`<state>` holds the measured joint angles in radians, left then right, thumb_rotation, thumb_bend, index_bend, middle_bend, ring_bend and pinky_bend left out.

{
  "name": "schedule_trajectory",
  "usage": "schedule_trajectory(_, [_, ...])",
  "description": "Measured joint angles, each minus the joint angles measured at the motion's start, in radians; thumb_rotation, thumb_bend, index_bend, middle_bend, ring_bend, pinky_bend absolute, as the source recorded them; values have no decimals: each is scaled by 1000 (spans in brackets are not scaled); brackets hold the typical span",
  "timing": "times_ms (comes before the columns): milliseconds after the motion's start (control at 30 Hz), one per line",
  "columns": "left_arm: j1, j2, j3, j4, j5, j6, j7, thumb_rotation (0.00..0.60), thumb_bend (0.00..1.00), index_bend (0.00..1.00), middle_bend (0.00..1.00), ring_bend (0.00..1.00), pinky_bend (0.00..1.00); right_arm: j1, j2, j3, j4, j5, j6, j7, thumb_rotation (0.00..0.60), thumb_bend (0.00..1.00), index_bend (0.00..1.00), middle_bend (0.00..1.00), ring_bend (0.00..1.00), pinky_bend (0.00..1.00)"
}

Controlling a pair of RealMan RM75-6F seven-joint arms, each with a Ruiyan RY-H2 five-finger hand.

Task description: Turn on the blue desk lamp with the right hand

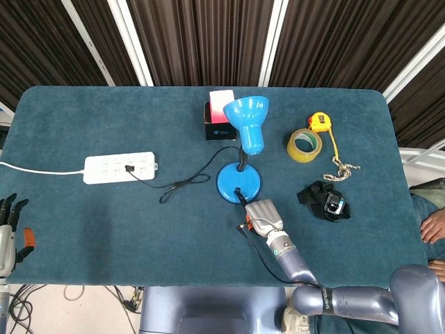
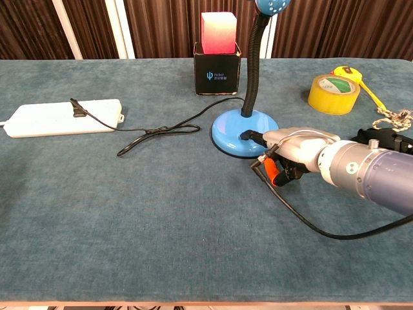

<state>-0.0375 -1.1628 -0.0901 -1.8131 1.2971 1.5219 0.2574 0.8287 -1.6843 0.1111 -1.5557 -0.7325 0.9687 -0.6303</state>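
Observation:
The blue desk lamp stands mid-table, with its round base (image 1: 238, 183) (image 2: 240, 129) and its shade (image 1: 249, 120) aimed at the pink block (image 1: 222, 99) (image 2: 218, 31), which looks washed bright. My right hand (image 1: 263, 214) (image 2: 293, 155) lies just in front of the base, fingers curled in. One dark fingertip (image 2: 250, 136) reaches onto the black switch on the base. My left hand (image 1: 8, 233) hangs off the table's near-left corner, fingers apart and holding nothing.
A white power strip (image 1: 118, 168) (image 2: 61, 117) lies at the left with the lamp's black cord running to it. Right of the lamp are a yellow tape roll (image 1: 304, 145) (image 2: 332, 93), a yellow tape measure (image 1: 320, 122) and a black strap (image 1: 325, 200).

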Motion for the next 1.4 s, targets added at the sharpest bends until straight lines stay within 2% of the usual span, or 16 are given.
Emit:
schedule_trajectory(267, [0,1,0,1,0,0,-2,600,638,145,23,0,0,4,-8,1,8,3,10,-7,600,847,22,702,759,1000])
schedule_trajectory(500, [0,1,0,-1,-3,-1,-1,600,637,144,23,0,0,-1,12,27,-23,-10,55,-1,600,847,22,696,752,1000])
schedule_trajectory(800, [0,2,-3,1,-6,1,-1,600,637,144,22,0,0,-13,92,63,-105,-17,141,-23,600,831,22,567,675,1000])
schedule_trajectory(867, [0,1,-3,2,-7,1,1,600,637,145,22,0,0,-20,119,61,-134,-18,168,-40,600,767,19,526,642,1000])
schedule_trajectory(1000, [0,0,-5,2,-7,3,1,600,637,145,23,0,0,-48,212,39,-233,-9,199,-71,600,572,0,422,531,1000])
schedule_trajectory(1067, [0,-1,-4,1,-5,4,2,600,637,145,22,0,0,-65,269,20,-283,-8,208,-80,600,495,0,325,427,1000])
schedule_trajectory(1167, [-1,-3,-1,0,1,4,10,600,637,145,22,0,0,-114,378,-26,-364,-32,235,-74,600,460,0,201,283,1000])
schedule_trajectory(1233, [-2,-5,0,-1,4,5,14,600,637,145,22,0,0,-163,446,-62,-403,-94,269,-43,600,429,0,151,210,1000])
schedule_trajectory(1333, [-3,-8,1,-2,2,3,20,600,637,145,23,0,0,-218,480,-101,-414,-193,314,9,600,354,0,100,135,1000])
schedule_trajectory(1400, [-5,-10,1,-3,0,0,25,600,637,145,23,0,0,-275,504,-140,-407,-304,370,70,600,308,0,85,106,1000])
